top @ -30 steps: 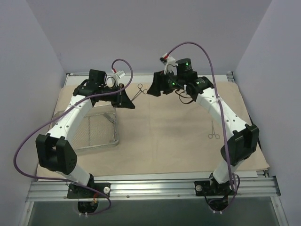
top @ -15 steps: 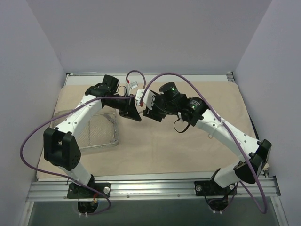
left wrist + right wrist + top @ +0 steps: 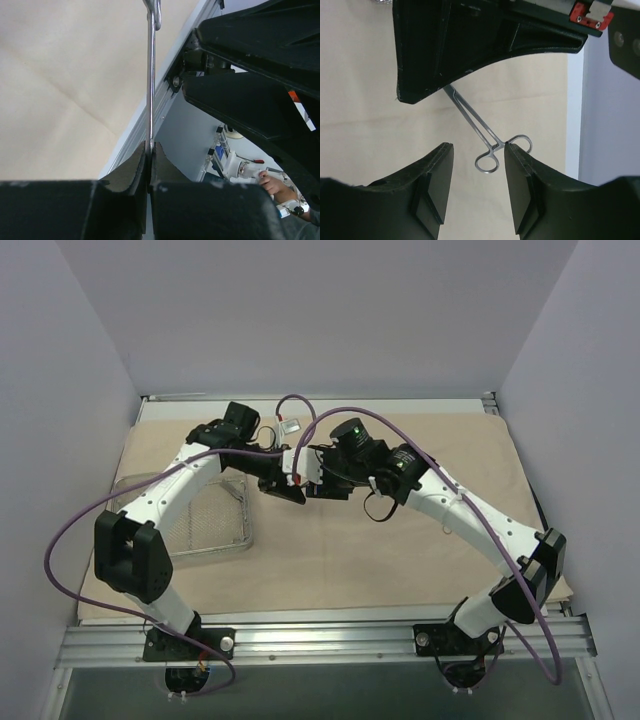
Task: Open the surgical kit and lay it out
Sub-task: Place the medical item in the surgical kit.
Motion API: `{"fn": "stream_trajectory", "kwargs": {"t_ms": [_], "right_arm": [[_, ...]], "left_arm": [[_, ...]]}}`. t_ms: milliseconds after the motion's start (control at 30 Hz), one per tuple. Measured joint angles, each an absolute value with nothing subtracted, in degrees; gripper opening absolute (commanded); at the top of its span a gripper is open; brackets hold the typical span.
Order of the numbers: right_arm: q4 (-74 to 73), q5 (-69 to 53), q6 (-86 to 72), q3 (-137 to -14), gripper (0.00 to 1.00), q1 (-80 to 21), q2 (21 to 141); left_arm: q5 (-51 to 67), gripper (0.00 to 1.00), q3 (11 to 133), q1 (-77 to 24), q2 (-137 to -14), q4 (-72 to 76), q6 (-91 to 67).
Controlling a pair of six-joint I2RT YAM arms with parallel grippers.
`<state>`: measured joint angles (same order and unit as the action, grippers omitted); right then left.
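My left gripper is shut on the tip end of a thin metal scissor-like instrument and holds it above the beige cloth wrap, which lies spread over the table. In the right wrist view the instrument sticks out from under the left gripper, its ring handles just beyond my right fingers. My right gripper is open just short of those rings; one ring shows past the tip of the right-hand finger. In the top view the right gripper faces the left one at mid-table, and the instrument is hidden between them.
The silver wire-mesh tray stands on the cloth at the left, beside the left arm. The right arm stretches across the right half of the cloth. A metal rail runs along the near edge.
Both grippers moved from the back of the cloth toward the middle. The left one carried the instrument along, and the right one closed in until its open fingers came near the ring handles.
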<state>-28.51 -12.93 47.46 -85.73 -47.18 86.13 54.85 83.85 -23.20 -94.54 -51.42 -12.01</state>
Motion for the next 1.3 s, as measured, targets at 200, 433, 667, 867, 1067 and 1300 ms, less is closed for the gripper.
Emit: {"fn": "stream_trajectory", "kwargs": {"t_ms": [200, 433, 667, 867, 1067, 1300], "right_arm": [[-28.51, -13.58, 48.62, -86.15, 0.44, -47.18, 87.09], [-28.49, -13.96, 49.71, -86.15, 0.41, -47.18, 88.16], [-28.73, -13.26, 51.24, -86.15, 0.27, -47.37, 89.08], [-29.50, -12.75, 52.27, -86.08, 0.00, -47.66, 89.69], [-28.34, -11.49, 51.88, -85.60, 0.00, -47.68, 89.82], [-26.68, -10.20, 49.39, -82.06, 0.00, -47.11, 89.36]], "left_arm": [[55.86, 0.02, 83.88, -24.25, -94.54, -51.72, -11.66], [56.47, 0.02, 84.68, -24.45, -94.56, -53.01, -11.05], [56.45, 0.02, 85.34, -25.41, -94.70, -53.43, -9.96], [55.66, 0.02, 85.34, -25.36, -94.78, -53.43, -9.61], [55.46, 0.48, 85.49, -25.47, -94.78, -53.49, -8.99], [55.53, 0.67, 84.77, -22.15, -94.35, -50.50, -10.90]]}}
